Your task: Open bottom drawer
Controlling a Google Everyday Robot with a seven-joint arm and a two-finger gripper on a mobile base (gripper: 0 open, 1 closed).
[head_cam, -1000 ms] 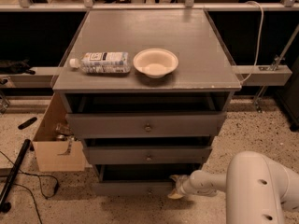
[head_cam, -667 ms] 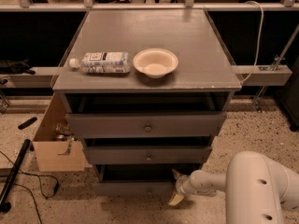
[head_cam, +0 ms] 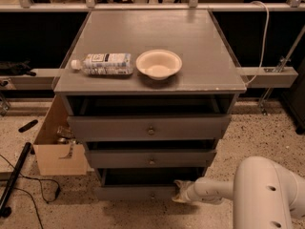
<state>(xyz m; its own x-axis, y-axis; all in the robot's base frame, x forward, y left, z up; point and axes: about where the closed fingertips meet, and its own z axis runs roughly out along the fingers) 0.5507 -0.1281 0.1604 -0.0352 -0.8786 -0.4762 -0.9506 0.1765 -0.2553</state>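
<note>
Grey wood all round: the bottom drawer [head_cam: 128, 193] sat lowest of three, its front drawn out a little, dark inside. The white gripper [head_cam: 180, 193] was at the panel's right end, though whether it clasped anything I couldn't tell. A bowl [head_cam: 158, 64] and a bottle [head_cam: 102, 64] lay on top.

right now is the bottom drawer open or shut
Partly open: bottom drawer sits forward, dark interior showing above its front. The claw is at its right end.

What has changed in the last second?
The gripper, at the right end of the bottom drawer, shifted only slightly; the drawer hasn't moved. The bottle, bowl and two upper drawers stayed put.
</note>
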